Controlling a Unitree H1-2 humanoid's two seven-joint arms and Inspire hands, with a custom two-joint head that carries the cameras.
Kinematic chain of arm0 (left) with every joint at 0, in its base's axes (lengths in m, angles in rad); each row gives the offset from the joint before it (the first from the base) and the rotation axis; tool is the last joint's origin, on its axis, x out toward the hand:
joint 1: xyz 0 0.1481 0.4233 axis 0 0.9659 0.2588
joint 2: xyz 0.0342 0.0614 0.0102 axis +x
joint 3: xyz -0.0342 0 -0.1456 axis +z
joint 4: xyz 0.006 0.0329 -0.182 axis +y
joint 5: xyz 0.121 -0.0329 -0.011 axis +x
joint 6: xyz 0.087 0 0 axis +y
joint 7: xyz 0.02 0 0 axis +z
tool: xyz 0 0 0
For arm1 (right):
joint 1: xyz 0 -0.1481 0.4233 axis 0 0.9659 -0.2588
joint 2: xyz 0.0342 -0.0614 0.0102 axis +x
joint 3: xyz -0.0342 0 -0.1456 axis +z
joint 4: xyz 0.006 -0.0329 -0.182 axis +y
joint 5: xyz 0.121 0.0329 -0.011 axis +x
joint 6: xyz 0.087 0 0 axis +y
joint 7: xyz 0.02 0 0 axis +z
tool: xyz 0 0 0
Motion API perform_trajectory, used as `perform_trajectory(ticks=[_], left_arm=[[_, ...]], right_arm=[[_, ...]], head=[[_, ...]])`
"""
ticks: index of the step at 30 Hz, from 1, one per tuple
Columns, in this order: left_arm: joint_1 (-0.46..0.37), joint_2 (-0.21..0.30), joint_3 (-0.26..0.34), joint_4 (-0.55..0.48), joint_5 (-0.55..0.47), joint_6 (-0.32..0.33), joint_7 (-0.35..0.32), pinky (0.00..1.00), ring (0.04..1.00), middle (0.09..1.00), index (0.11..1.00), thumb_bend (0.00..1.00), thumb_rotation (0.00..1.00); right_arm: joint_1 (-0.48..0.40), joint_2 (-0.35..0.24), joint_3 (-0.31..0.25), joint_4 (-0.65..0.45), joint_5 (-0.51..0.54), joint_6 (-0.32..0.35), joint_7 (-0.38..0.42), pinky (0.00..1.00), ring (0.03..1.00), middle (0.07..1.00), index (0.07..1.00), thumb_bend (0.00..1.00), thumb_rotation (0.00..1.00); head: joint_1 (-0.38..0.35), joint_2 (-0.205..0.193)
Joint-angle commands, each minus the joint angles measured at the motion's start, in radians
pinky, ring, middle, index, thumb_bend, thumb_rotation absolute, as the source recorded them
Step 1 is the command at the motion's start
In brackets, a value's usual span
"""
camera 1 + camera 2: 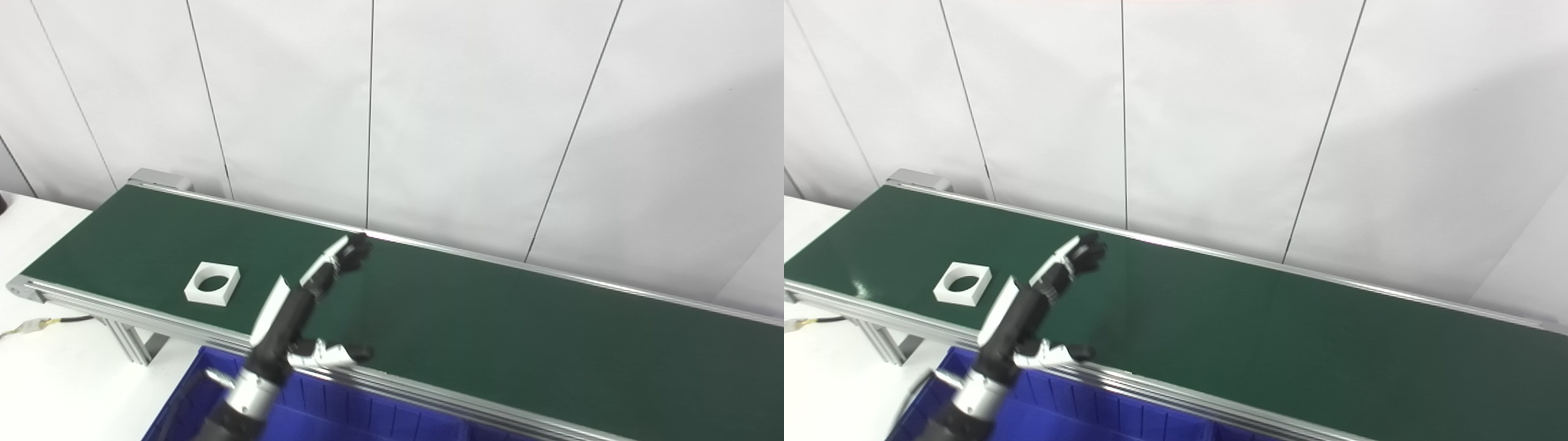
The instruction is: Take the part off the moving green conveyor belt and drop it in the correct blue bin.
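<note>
The left hand [309, 300] reaches up over the near rail of the green conveyor belt [490, 318] and hangs above its surface, spread wide and holding nothing: the fingers [349, 251] stretch toward the belt's far rail while the thumb [343, 353] sticks out sideways along the near rail, well apart from them. Its arm rises from the bottom edge of the picture, crossing the blue bin [318, 410] that sits just below the belt's near rail; the bin's ribbed inner wall shows beside the wrist. The part [212, 283], a flat white square block with a large round hole through it, lies on the belt just to the left of the hand, near it but not touching, and closer to the belt's near rail than to its far one. Past the part, the belt's left end stands on an aluminium frame [131, 340] over a white table [67, 380], where a cable [46, 323] runs beneath that end. Behind the belt's far rail stands a white panelled wall [465, 110]. The right hand is out of sight in both views.
</note>
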Motion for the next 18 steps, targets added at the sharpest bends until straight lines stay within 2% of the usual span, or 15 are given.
perform_trajectory(ticks=[1, 4, 7, 10, 13, 15, 18], left_arm=[[-0.05, 0.014, 0.022, 0.001, -0.009, 0.018, -0.038, 0.83, 0.871, 0.894, 0.907, 0.7, 0.41], [-0.086, 0.023, 0.054, 0.043, -0.001, 0.042, -0.066, 0.84, 0.869, 0.898, 0.908, 0.71, 0.37], [-0.136, 0.058, 0.074, 0.116, 0.017, 0.051, -0.112, 0.84, 0.869, 0.898, 0.907, 0.69, 0.37], [-0.186, 0.09, 0.09, 0.199, 0.052, 0.044, -0.132, 0.81, 0.854, 0.884, 0.894, 0.69, 0.3], [-0.227, 0.12, 0.095, 0.273, 0.095, 0.034, -0.142, 0.8, 0.855, 0.877, 0.894, 0.72, 0.28], [-0.243, 0.133, 0.096, 0.296, 0.113, 0.049, -0.15, 0.82, 0.866, 0.88, 0.896, 0.74, 0.29], [-0.283, 0.16, 0.096, 0.326, 0.138, 0.118, -0.179, 0.83, 0.892, 0.898, 0.892, 0.8, 0.28]], right_arm=[[-0.01, 0.005, -0.004, -0.027, 0.021, -0.058, 0.008, 0.78, 0.848, 0.881, 0.93, 0.91, 0.36], [-0.01, 0.008, -0.006, -0.033, 0.017, -0.056, 0.008, 0.79, 0.854, 0.879, 0.93, 0.91, 0.36], [-0.012, 0.013, -0.007, -0.039, -0.001, -0.055, -0.002, 0.79, 0.85, 0.868, 0.922, 0.91, 0.36], [-0.011, 0.021, -0.009, -0.045, 0.005, -0.057, -0.005, 0.8, 0.842, 0.867, 0.921, 0.92, 0.35], [-0.011, 0.026, -0.013, -0.046, 0.012, -0.06, -0.008, 0.8, 0.839, 0.863, 0.919, 0.92, 0.35], [-0.011, 0.028, -0.015, -0.047, 0.017, -0.06, -0.006, 0.81, 0.845, 0.865, 0.919, 0.92, 0.35], [-0.011, 0.029, -0.019, -0.05, 0.022, -0.058, 0.0, 0.82, 0.855, 0.865, 0.921, 0.93, 0.37]], head=[[-0.01, 0.012], [-0.016, 0.021], [-0.019, 0.034], [-0.019, 0.045], [-0.02, 0.049], [-0.021, 0.053], [-0.016, 0.063]])
